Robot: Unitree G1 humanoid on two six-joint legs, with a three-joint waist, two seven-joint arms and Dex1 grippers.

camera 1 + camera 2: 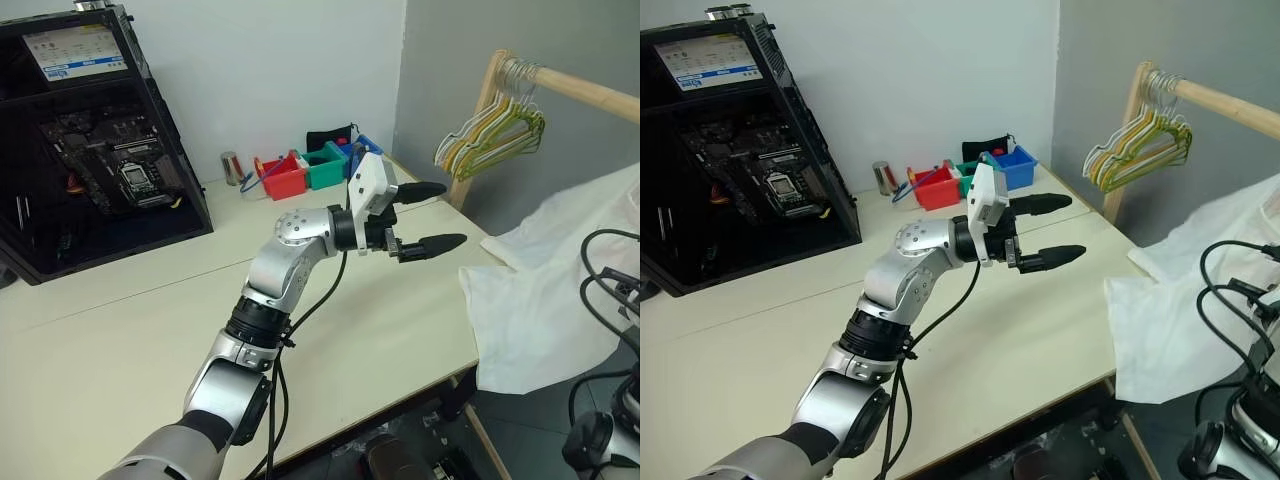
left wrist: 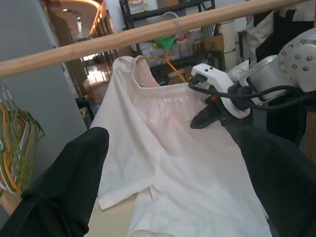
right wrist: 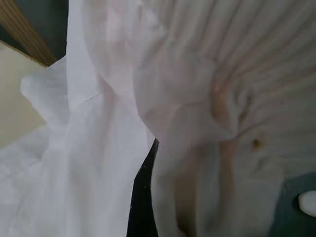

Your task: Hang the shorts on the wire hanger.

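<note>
Left pincer hovers wide above the cream desk. Right pincer grips the floppy white fabric shorts, lifted at right.

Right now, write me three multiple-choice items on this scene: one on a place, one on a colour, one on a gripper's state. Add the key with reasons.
1. Where do the spare hangers hang?
A. on the wooden rail
B. on the computer case
C. in the red bin

2. What colour is the bin nearest the small metal can?
A. blue
B. red
C. yellow

3. How is the left gripper?
A. shut on the shorts
B. shut on a hanger
C. open, holding nothing

Key:
1 A, their hooks sit over the wooden rail at the table's far right.
2 B, the red bin stands beside the can, with green and blue ones beyond it.
3 C, its two black fingers stand apart over the table, short of the shorts, which the right gripper pinches at the waistband.
</note>
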